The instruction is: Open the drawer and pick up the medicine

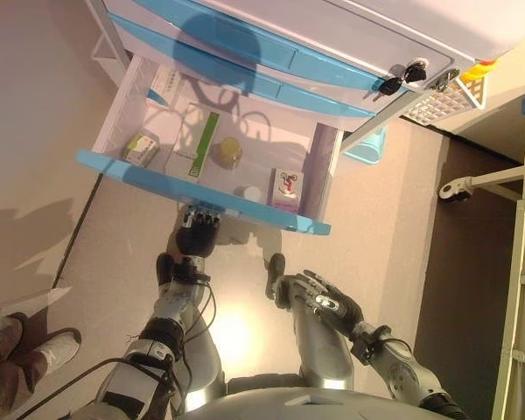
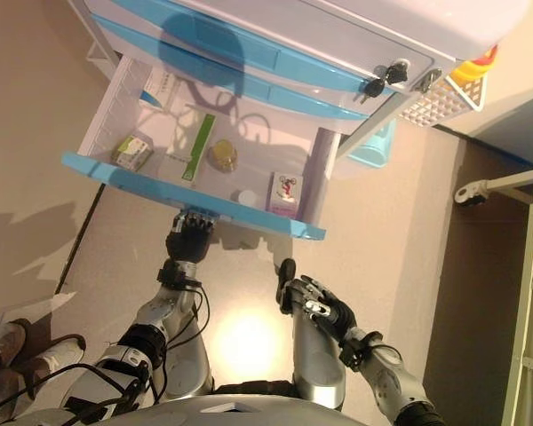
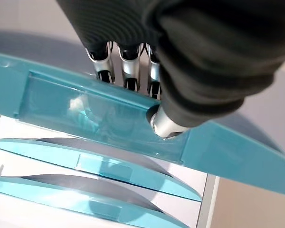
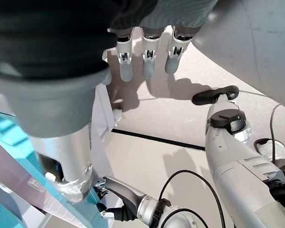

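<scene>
Open drawer (image 1: 114, 105), holding boxes (image 1: 286, 188), green-striped packet (image 1: 198, 140), small jar (image 1: 230, 150)

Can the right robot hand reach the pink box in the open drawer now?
Probably yes: the drawer is pulled out, the pink box lies uncovered near its front, and the right robot hand hangs free below it, holding nothing.

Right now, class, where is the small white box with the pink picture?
In the left eye view, the white box with the pink picture stands in the open drawer, at its front right corner, right of the amber bottle.
</scene>
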Robot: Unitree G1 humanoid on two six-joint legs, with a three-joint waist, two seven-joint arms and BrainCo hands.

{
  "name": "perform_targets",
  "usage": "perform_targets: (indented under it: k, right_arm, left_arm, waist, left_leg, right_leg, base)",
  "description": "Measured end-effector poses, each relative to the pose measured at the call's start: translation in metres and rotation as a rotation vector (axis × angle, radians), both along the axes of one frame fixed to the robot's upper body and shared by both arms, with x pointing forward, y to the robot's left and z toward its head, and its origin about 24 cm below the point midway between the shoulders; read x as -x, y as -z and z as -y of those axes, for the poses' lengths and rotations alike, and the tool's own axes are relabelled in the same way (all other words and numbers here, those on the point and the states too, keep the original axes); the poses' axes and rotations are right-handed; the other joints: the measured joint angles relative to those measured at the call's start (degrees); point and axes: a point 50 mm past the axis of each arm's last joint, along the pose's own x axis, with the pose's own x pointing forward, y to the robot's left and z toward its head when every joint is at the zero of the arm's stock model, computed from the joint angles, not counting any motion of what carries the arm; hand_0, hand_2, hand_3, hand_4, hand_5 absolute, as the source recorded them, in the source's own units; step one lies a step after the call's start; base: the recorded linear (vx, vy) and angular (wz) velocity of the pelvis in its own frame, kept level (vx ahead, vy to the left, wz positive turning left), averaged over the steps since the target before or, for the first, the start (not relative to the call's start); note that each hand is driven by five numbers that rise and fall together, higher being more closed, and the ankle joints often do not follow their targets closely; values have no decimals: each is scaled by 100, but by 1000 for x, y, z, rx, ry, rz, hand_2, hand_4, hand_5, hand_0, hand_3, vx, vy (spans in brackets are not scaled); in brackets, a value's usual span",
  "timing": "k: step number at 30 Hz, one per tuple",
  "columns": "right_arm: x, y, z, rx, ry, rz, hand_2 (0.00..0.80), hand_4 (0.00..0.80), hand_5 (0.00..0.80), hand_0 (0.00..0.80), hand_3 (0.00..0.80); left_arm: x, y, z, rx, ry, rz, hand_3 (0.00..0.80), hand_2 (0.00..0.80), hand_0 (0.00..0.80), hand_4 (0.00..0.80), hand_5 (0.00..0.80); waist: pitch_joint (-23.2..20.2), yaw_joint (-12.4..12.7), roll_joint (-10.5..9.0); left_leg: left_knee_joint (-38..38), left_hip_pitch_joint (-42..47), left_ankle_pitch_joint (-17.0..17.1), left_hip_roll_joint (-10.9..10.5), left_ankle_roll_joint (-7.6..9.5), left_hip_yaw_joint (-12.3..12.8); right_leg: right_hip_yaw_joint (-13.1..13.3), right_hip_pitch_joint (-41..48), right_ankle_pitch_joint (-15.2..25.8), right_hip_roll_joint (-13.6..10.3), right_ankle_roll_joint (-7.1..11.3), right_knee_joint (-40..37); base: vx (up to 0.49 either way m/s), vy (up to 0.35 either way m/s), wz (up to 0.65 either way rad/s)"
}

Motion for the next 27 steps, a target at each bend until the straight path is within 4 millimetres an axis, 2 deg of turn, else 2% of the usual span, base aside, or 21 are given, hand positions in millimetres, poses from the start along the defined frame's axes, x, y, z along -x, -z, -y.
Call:
perform_targets:
  k: [1, 2, 12, 27]
  right_arm:
    - [1, 1, 0, -5, 5, 0, 0, 0, 0, 0, 0]
    - [1, 2, -1, -8, 3, 0, 0, 0, 0, 0, 0]
    - [6, 10, 1, -1, -1, -19, 0, 0, 0, 0, 0]
    - [6, 12, 5, 11, -25, -13, 0, 0, 0, 0, 0]
  left_arm:
    - [0, 0, 2, 5, 4, -6, 420, 420, 420, 420, 420]
    - [0, 2, 2, 9, 5, -30, 0, 0, 0, 0, 0]
    - [-1, 10, 4, 13, 39, -150, 0, 0, 0, 0, 0]
    - [-11, 6, 3, 44, 77, -221, 0, 0, 0, 0, 0]
  waist:
    - [-3, 32, -5]
    - [-6, 44, -5]
    - [-267, 90, 48]
    - [-428, 18, 58]
  left_leg:
    - [3, -4, 0, 0, 0, -3]
    - [3, -5, 0, -2, 0, -4]
    - [74, -103, -3, -15, -4, -40]
    - [279, -301, -44, -88, -58, -46]
  right_leg:
    - [-3, 1, 0, -1, 0, -2]
    - [-7, 8, -1, -2, -1, -8]
    - [-46, -21, -5, -27, -6, 5]
    - [5, -227, -5, -129, -4, 207]
  base:
    - [-20, 18, 6]
    - [0, 0, 0]
    - [-1, 8, 0]
    - [4, 38, 1]
